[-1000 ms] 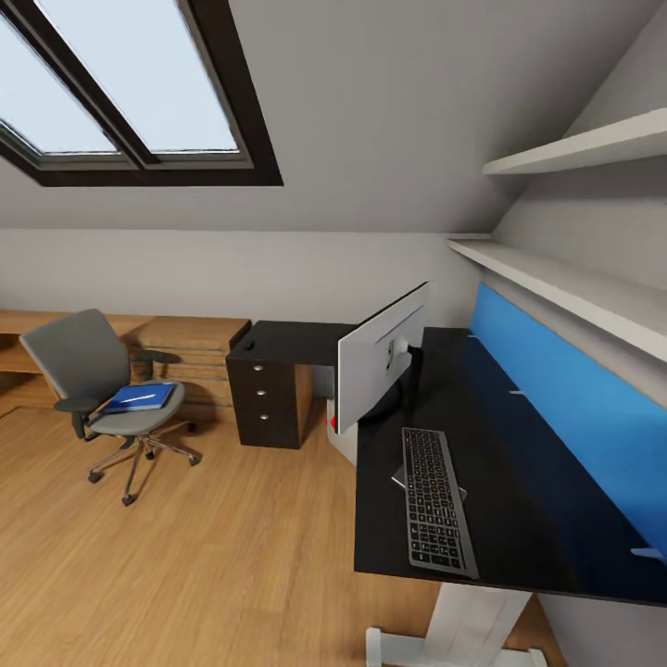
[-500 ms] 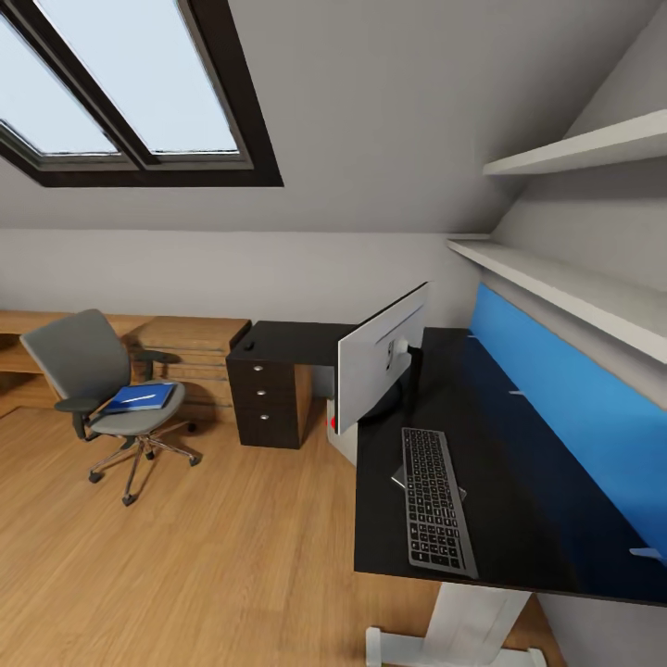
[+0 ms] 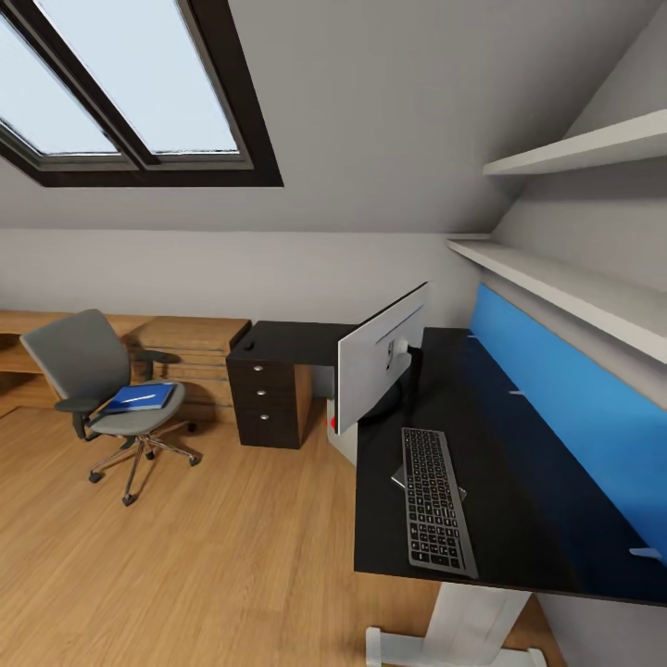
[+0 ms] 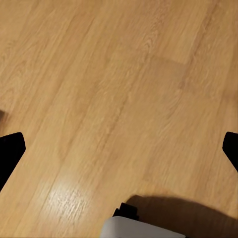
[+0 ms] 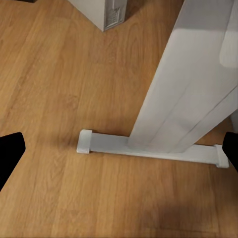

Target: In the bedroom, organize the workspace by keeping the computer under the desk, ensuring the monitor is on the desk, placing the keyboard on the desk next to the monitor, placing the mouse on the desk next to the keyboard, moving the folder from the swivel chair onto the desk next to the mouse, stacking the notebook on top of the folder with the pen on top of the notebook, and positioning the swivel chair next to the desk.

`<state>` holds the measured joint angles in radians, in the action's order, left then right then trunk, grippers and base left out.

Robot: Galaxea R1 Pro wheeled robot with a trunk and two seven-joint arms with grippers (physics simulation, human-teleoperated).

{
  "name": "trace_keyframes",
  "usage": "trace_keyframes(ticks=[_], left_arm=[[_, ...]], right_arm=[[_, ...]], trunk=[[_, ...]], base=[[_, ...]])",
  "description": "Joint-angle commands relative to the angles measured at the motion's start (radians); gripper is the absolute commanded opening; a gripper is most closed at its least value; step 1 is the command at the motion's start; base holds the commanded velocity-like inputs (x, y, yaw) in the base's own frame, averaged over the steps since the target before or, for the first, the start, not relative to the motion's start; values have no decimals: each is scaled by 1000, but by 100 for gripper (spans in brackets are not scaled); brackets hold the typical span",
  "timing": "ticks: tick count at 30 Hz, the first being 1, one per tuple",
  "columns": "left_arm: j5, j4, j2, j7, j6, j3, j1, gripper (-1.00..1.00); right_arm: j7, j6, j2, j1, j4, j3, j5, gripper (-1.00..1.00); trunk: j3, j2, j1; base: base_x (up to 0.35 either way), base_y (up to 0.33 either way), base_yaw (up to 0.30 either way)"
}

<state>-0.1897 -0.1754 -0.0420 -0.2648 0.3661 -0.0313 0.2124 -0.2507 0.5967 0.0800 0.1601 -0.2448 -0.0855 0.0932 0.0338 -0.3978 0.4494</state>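
Observation:
The black desk carries the monitor, seen from its silver back, and the keyboard in front of it. A thin grey pad, likely the notebook, pokes out from under the keyboard. The mouse lies on the desk's far wing above the drawer unit. Under the desk stands the light grey computer, whose corner also shows in the right wrist view. The swivel chair stands apart at the left, holding the blue folder with the white pen on it. My left gripper and right gripper hang open over the floor.
The desk's white leg and its foot stand right before my right gripper. A wooden chest of drawers lines the far wall behind the chair. A blue wall panel and shelves run along the right. Wooden floor lies between chair and desk.

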Motion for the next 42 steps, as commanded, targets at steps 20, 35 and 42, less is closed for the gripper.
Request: trace_keyframes(ticks=[20,35,42], left_arm=[[-7,1,0,-2,5,-4,1,100],[-7,19,2,4,5,-4,1,100],[-7,20,2,4,5,-4,1,100]], right_arm=[[-11,0,4,1,0,-4,7,100],[-9,-1,2,1,1,-5,9,100],[-9,-1,0,1,3,-8,13,100]], trunk=[[2,-2,1],[2,-2,1],[2,-2,1]], base=[[0,0,0],[-110,-98,0],[-23,-334,0]])
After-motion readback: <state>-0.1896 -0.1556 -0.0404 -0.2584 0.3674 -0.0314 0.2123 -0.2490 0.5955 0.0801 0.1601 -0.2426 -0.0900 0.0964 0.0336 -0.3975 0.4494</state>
